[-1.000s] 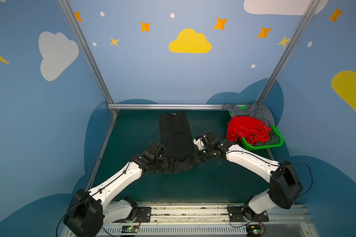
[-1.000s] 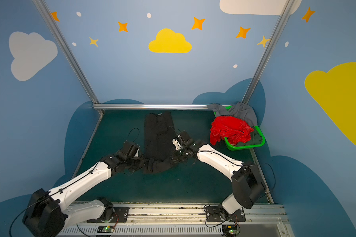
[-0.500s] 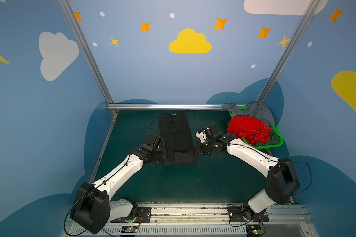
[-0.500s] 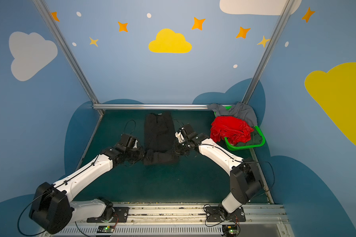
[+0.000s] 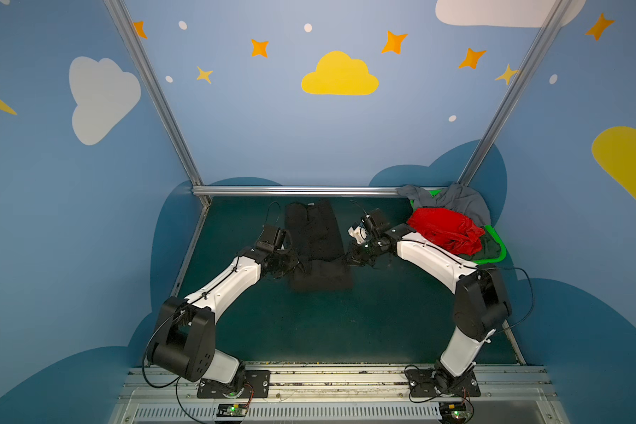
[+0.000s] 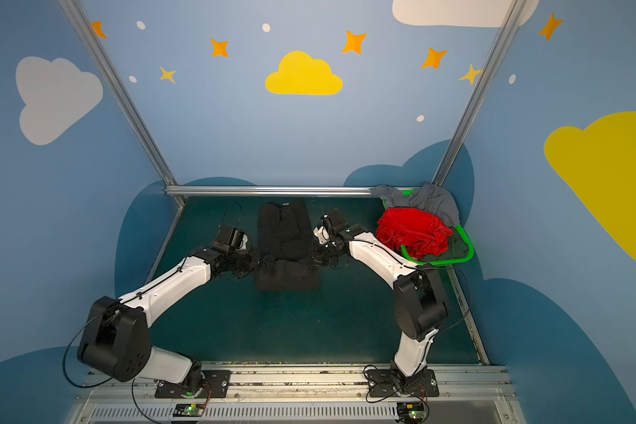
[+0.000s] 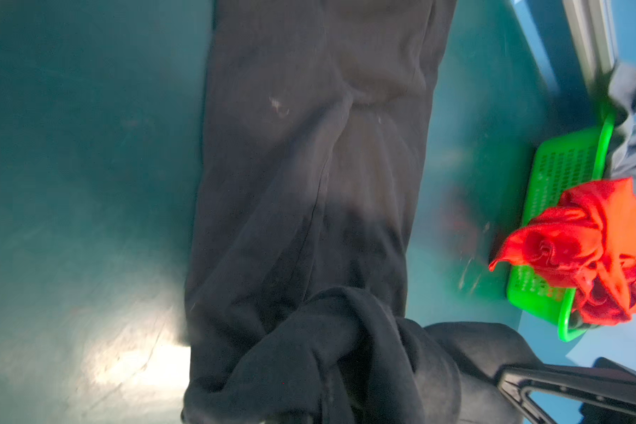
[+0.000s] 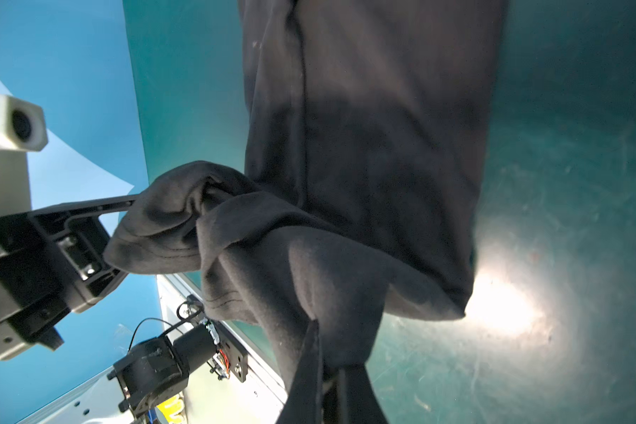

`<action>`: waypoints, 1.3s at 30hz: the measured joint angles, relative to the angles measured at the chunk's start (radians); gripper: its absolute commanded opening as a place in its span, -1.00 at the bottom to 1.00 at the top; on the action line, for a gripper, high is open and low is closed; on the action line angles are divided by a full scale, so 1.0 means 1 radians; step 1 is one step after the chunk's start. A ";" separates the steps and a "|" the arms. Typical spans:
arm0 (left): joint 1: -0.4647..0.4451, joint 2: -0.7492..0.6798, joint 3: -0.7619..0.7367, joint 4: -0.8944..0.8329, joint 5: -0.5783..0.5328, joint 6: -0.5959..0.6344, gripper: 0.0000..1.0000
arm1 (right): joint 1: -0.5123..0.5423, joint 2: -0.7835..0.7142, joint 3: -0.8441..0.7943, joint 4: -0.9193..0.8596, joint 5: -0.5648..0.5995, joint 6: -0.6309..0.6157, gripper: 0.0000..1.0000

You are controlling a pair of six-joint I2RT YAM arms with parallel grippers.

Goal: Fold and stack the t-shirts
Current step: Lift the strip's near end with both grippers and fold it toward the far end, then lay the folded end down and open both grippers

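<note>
The black t-shirt [image 5: 311, 227] [image 6: 283, 227] lies as a long narrow strip at mid table, its near end doubled back into a fold [image 5: 322, 277]. My left gripper [image 5: 297, 262] [image 6: 259, 262] is shut on the near left corner, and cloth hides its jaws in the left wrist view. My right gripper [image 8: 325, 385] [image 5: 347, 257] is shut on the near right corner, its fingers [image 8: 309, 367] pinching black cloth [image 8: 382, 128]. The red t-shirt [image 5: 441, 227], the grey one [image 5: 456, 200] and the dark green one [image 5: 489, 246] are piled at the back right.
A bright green plastic basket [image 5: 500, 253] [image 7: 559, 172] holds the pile against the back right corner post. A metal rail [image 5: 294, 191] runs along the table's far edge. Bare green table top [image 5: 327, 323] spreads between the arm bases and the shirt.
Both grippers have moved away from the arm bases toward the back rail, carrying the black shirt's near end with them. The strip looks shorter now.
</note>
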 measured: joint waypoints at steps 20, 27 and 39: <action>0.113 0.299 0.187 0.072 0.081 0.022 -0.93 | -0.093 0.349 0.352 -0.077 -0.085 -0.048 -1.00; 0.137 0.378 0.254 0.082 0.110 0.021 -0.93 | -0.109 0.401 0.418 -0.100 -0.098 -0.048 -1.00; 0.164 0.425 0.331 0.093 0.118 0.032 0.69 | -0.134 0.440 0.501 -0.153 -0.090 -0.064 0.32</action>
